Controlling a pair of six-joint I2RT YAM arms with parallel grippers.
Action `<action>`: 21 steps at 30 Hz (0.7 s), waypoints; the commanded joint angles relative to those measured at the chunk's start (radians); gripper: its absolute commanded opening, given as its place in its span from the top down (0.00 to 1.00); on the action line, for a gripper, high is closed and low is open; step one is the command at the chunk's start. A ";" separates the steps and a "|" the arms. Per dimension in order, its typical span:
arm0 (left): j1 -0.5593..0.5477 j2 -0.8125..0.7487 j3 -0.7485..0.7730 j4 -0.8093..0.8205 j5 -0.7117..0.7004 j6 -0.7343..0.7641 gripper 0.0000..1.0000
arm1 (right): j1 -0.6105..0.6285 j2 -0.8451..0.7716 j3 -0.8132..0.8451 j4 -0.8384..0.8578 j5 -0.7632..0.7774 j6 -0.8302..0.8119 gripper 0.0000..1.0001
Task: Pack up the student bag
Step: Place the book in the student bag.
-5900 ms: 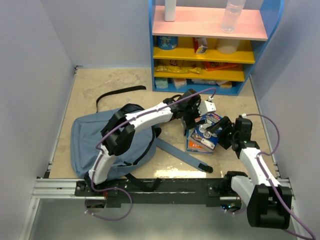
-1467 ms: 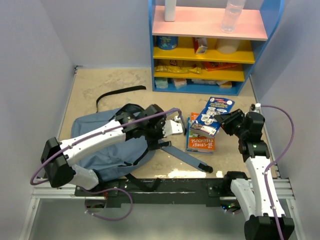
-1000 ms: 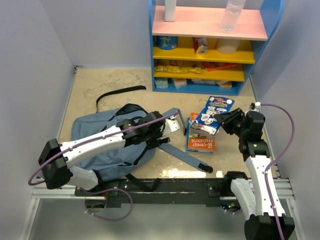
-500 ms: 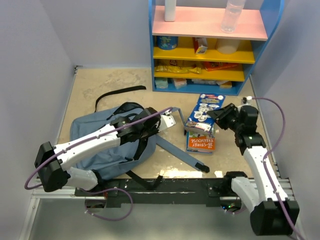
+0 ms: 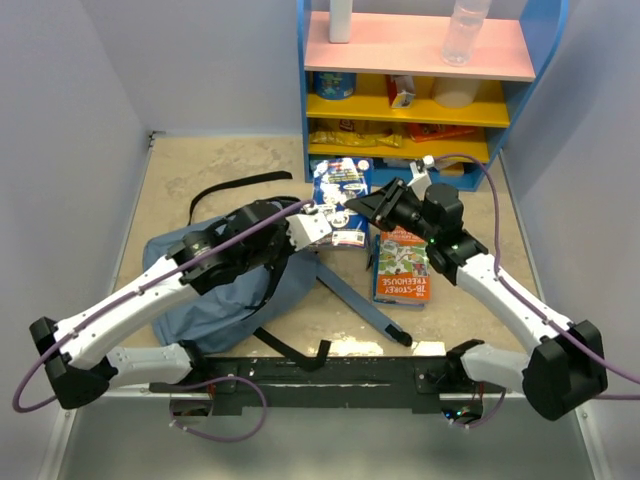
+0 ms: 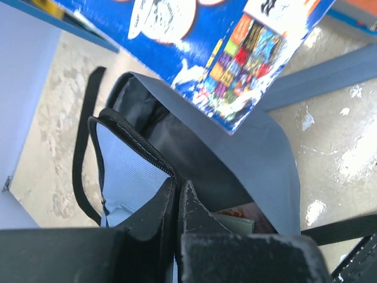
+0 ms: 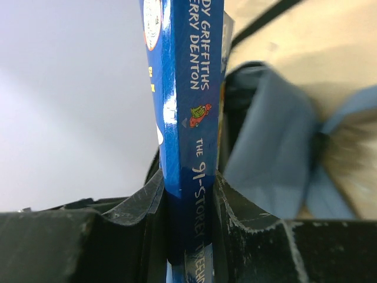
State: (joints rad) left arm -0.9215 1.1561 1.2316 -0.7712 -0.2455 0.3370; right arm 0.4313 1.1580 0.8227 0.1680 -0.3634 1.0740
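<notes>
Pale lilac walls (image 5: 60, 90) enclose a beige mottled floor (image 5: 220, 160) and a blue shelf unit (image 5: 400, 50).

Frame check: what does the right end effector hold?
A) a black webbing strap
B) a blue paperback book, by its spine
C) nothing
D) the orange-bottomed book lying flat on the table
B: the right end effector is closed on the spine of the blue paperback book.

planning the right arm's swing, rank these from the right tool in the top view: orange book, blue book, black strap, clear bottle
1. blue book, clamped in the right tool.
2. orange book, lying flat just to its right.
3. black strap, off to the left.
4. clear bottle, on the pink top shelf at the back.
</notes>
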 commanded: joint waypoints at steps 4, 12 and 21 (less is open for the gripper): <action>0.003 -0.114 0.046 0.125 0.074 0.040 1.00 | 0.112 0.124 0.021 0.516 -0.094 0.222 1.00; 0.003 -0.156 0.037 0.139 0.077 0.008 1.00 | 0.277 0.270 0.026 0.522 0.043 0.211 1.00; 0.003 -0.154 0.061 0.136 0.121 0.008 1.00 | 0.331 0.400 0.009 0.317 0.115 0.130 1.00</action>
State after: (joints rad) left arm -0.9146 1.0294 1.2316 -0.7952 -0.1883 0.3500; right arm 0.7433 1.5555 0.7963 0.5465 -0.2951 1.2476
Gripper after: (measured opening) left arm 0.040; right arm 0.296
